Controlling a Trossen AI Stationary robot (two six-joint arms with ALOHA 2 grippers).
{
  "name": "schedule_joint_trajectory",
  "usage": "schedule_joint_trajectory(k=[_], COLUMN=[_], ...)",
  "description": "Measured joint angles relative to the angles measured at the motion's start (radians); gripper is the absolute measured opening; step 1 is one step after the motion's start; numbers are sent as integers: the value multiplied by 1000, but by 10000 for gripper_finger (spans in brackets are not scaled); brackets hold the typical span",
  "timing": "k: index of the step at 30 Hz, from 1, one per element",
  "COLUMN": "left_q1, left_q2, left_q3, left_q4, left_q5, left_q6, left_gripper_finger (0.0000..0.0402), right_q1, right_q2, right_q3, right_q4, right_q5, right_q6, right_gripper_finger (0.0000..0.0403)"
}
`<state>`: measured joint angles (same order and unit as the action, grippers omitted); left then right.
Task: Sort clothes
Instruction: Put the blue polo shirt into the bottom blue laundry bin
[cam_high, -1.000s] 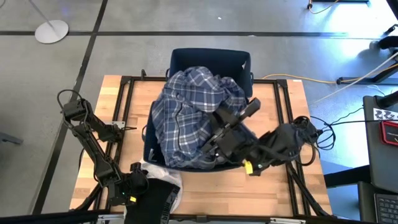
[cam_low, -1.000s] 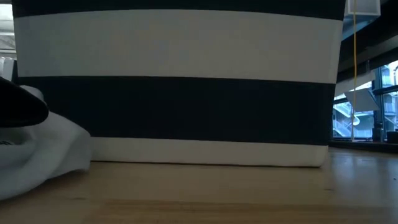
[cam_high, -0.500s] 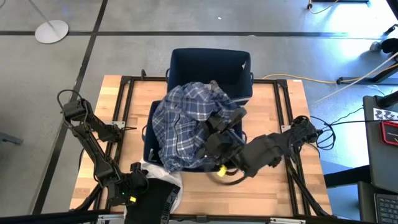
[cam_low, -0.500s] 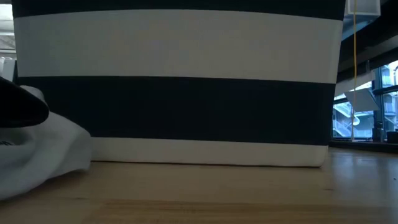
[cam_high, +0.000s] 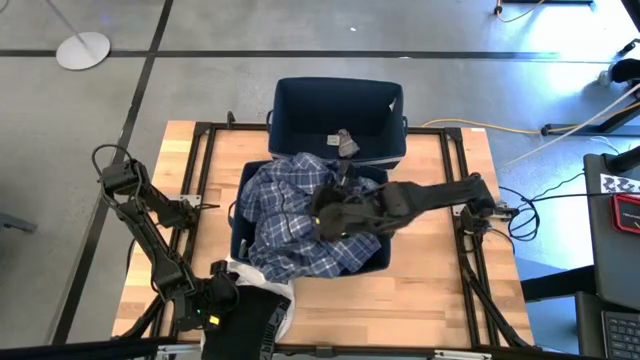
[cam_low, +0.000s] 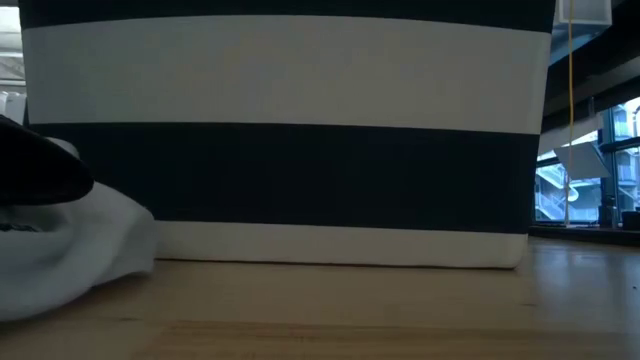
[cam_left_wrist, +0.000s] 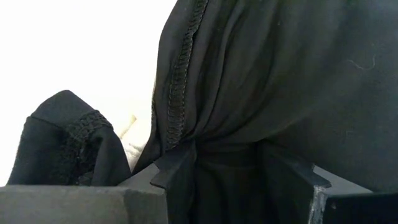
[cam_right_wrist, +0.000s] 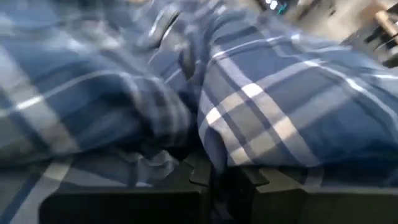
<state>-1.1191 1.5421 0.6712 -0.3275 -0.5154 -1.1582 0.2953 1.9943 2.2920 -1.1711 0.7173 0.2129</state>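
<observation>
Clothes: black garment (cam_left_wrist: 261, 87) clamped in the left end effector (cam_high: 213, 300) at the near edge of the surface (cam_high: 440, 300), lying over a white one (cam_high: 240, 272). Plaid shirt (cam_high: 285, 215) draped over the nearer bin (cam_high: 380, 262), right end effector (cam_high: 330, 215) pinched shut on it. Farther bin (cam_high: 335, 105) sits just behind.
</observation>
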Motion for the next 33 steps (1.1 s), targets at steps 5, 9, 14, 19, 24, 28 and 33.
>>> schedule_joint_trajectory(k=[5,9,14,19,24,28,33], left_q1=[0,0,0,0,1,1,1], left_q2=[0,0,0,0,0,0,0], left_q3=[0,0,0,0,0,0,0], left_q4=[5,8,11,13,16,18,19], left_q5=[-7,-9,-9,-10,-12,-12,-12], left_q6=[3,4,7,8,14,14,14], left_gripper_finger=[166,166,166,166,166,166,166], right_q1=[-2,-18,-67,-117,-155,-185,-205], right_q2=[0,0,-2,-3,-7,-9,-9], right_q3=[-123,-230,-362,-511,-651,-749,-812], right_q4=[43,125,235,429,599,690,730], right_q5=[-69,-131,-234,-352,-428,-479,-485], right_q6=[2,4,27,26,30,63,86], right_gripper_finger=[26,26,26,26,26,26,26])
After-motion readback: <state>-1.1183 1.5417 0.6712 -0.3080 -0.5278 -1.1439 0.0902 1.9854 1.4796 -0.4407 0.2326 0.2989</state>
